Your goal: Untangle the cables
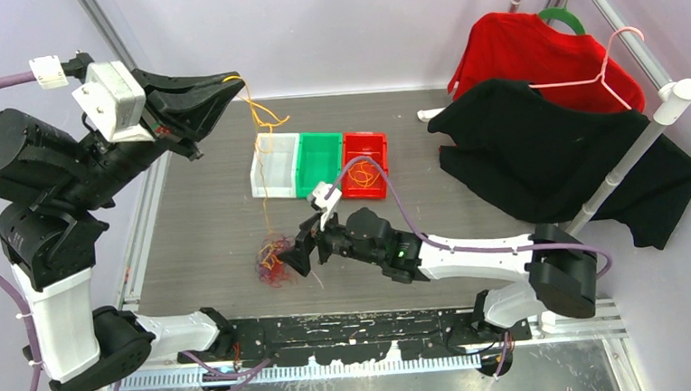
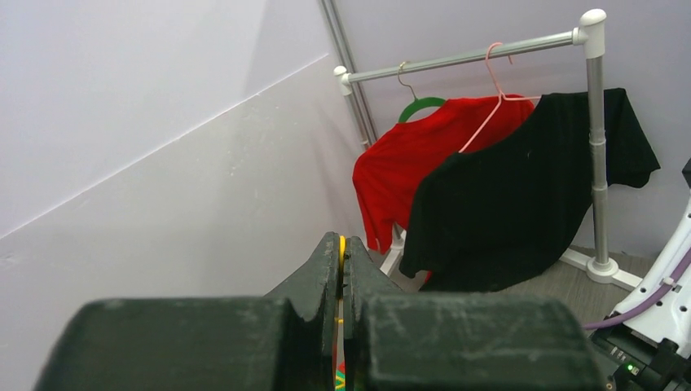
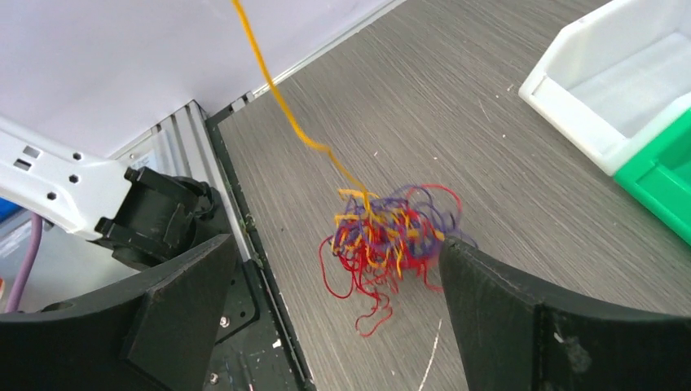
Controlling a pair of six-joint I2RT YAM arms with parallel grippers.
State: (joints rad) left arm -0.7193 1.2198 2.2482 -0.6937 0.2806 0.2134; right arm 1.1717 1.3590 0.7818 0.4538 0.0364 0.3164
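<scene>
An orange-yellow cable (image 3: 281,102) is pinched in the raised left hand (image 1: 231,81), while the right hand (image 1: 297,253) is held wide near the tangled clump (image 3: 389,236).

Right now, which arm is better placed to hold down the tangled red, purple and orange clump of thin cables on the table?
Right. The right gripper, open, sits low beside the clump, fingers either side in the wrist view. The left gripper is raised high, shut on the orange-yellow strand.
</scene>
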